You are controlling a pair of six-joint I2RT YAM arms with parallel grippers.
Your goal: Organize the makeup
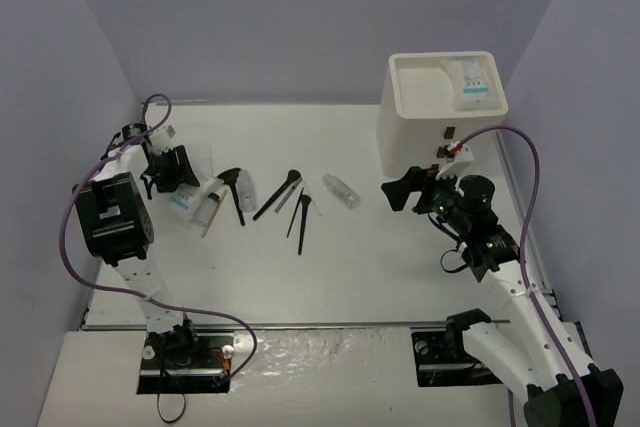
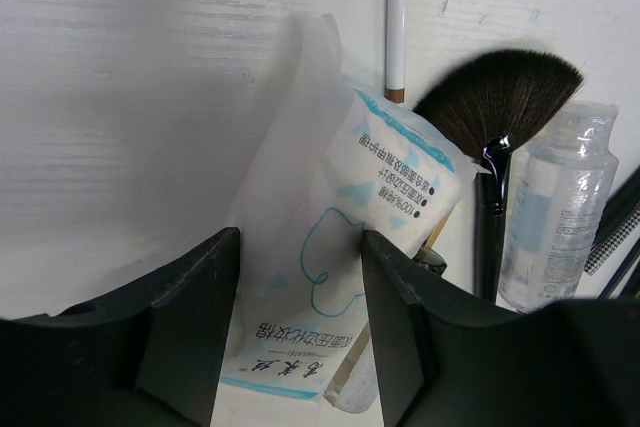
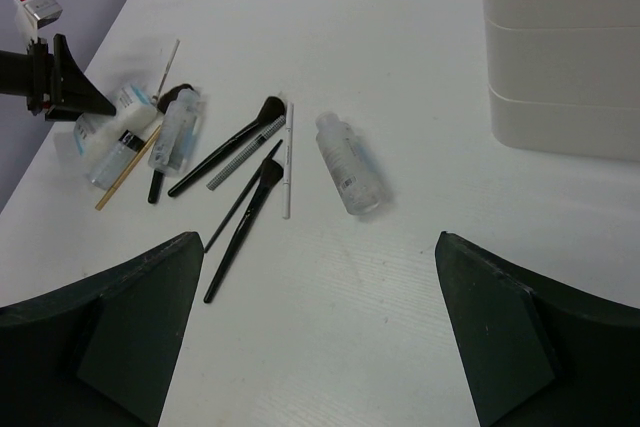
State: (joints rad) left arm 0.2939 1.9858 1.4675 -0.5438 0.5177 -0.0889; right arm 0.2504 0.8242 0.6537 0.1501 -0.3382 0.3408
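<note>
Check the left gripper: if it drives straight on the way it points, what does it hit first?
The white sachet: in the wrist view it sits dead ahead inside the left gripper. The fan brush and clear bottle lie off to one side. Remaining gap unclear.

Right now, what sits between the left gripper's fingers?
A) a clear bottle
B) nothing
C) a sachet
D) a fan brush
C: the left wrist view shows the sachet between the left gripper's fingers, with the brush and bottle off to one side.
</note>
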